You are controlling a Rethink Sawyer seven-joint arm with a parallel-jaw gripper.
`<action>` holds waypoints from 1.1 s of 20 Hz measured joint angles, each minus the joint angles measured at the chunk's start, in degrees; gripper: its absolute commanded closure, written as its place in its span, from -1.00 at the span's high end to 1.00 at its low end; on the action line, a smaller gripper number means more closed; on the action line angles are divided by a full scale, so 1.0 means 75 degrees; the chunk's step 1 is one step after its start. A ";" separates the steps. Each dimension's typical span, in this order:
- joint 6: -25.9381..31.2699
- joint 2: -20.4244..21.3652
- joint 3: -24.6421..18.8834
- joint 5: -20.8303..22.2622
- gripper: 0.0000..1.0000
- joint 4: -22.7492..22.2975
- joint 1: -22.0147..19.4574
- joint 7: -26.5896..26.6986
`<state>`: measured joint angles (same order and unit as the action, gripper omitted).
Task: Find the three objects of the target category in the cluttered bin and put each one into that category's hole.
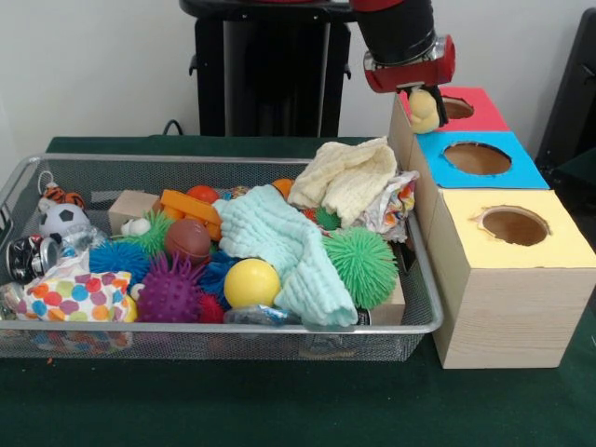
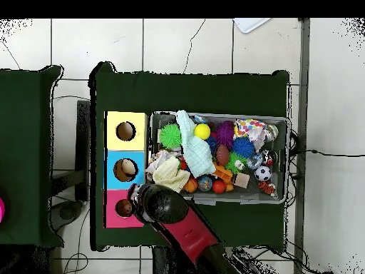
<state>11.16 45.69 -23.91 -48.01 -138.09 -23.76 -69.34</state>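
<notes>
the hole [image 1: 456,108], red-ringed, tops the box at the surface's far edge, beside blue [image 1: 477,158] and yellow [image 1: 514,225] boxes. the cluttered bin [image 1: 56,168] alongside holds balls and cloths. the jaws [image 1: 424,110] hang just beside the hole's rim, holding a pale yellow toy [image 1: 425,112].

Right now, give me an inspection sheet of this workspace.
Surface: table with dark green cover.
Job's things: wire basket packed full; three wooden boxes beside it; red-ringed hole farthest from the front camera.
Clutter: yellow ball, green spiky ball, purple spiky ball, small football, soccer ball, pale green cloth, cream cloth.
Gripper: gripper shut on a pale yellow object by the red-ringed hole.
Cables: black cable on the floor.
Surroundings: tiled floor, second green table.
</notes>
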 measured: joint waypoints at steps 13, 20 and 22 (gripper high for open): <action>-0.0523 -0.0055 -0.0497 0.0785 -1.00 -0.0162 -0.0460 -0.0336; -0.0894 -0.0024 -0.0601 0.1284 -1.00 -0.0225 -0.0499 -0.0805; -0.1021 -0.0006 -0.0609 0.1424 -1.00 -0.0242 -0.0484 -0.1018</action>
<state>3.50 45.65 -28.48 -37.33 -139.90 -27.39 -76.98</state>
